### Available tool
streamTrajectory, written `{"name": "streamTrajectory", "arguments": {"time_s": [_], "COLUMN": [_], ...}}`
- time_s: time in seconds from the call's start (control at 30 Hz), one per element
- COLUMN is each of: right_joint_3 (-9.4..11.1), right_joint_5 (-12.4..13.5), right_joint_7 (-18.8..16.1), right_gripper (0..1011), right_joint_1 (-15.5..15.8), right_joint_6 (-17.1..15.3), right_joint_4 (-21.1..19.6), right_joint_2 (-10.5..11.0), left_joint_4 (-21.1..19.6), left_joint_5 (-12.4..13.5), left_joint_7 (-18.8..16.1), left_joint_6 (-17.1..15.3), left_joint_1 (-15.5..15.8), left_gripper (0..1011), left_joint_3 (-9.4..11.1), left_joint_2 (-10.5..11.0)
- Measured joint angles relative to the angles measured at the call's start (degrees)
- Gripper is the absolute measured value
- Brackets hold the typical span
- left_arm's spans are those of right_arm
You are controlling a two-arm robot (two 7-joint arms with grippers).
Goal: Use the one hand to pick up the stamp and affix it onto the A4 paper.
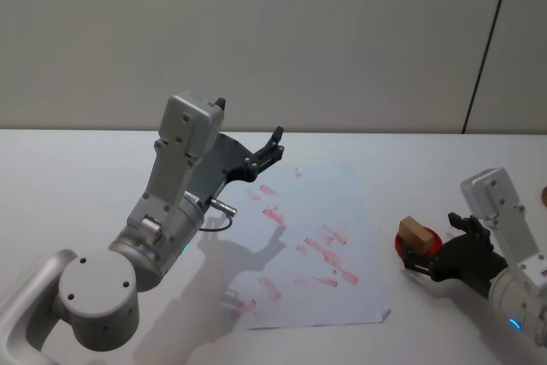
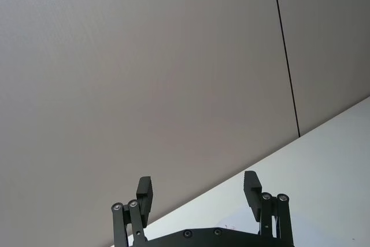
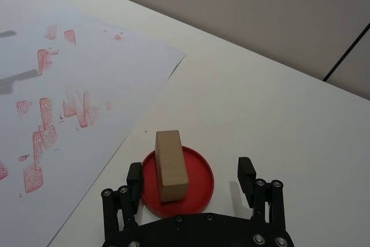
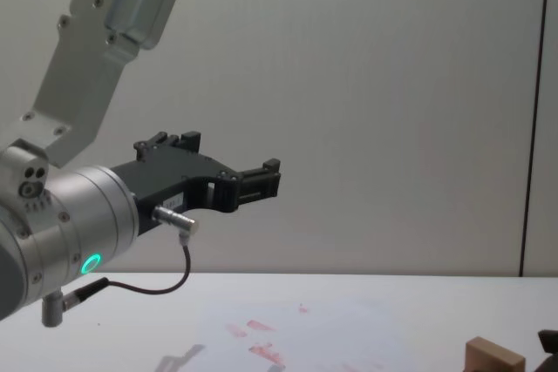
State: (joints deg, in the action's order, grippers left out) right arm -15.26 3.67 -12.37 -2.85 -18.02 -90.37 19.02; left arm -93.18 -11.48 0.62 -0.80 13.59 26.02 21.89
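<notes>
The stamp, a light tan wooden block, stands on a round red ink pad on the table, to the right of the A4 paper. My right gripper is open just to the right of the pad, one finger on each side of the block and neither touching it. In the head view the stamp sits at the lower right with the right gripper around it. The white paper carries several red marks. My left gripper is open and raised above the paper's far left corner.
The left arm with its green ring light hangs high over the table's left half, its gripper aimed at the grey wall. White tabletop lies bare between the paper and the pad.
</notes>
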Motion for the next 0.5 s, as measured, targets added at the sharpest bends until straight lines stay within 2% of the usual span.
{"name": "streamTrajectory", "arguments": {"time_s": [0.2, 0.33, 0.5], "right_joint_3": [-0.22, -0.31, -0.42], "right_joint_5": [-0.55, -0.81, -1.09], "right_joint_7": [-0.37, -0.58, -0.76], "right_gripper": [976, 892, 733], "right_joint_1": [-0.63, -0.96, -1.27], "right_joint_6": [0.01, 0.04, 0.05], "right_joint_4": [0.87, 1.32, 1.78], "right_joint_2": [-0.44, -0.66, -0.86], "left_joint_4": [0.0, 0.0, 0.0], "left_joint_5": [0.0, 0.0, 0.0], "left_joint_7": [0.0, 0.0, 0.0], "left_joint_6": [0.0, 0.0, 0.0], "left_joint_1": [0.0, 0.0, 0.0], "left_gripper": [1003, 1003, 1003], "left_joint_3": [0.0, 0.0, 0.0], "left_joint_2": [0.0, 0.0, 0.0]}}
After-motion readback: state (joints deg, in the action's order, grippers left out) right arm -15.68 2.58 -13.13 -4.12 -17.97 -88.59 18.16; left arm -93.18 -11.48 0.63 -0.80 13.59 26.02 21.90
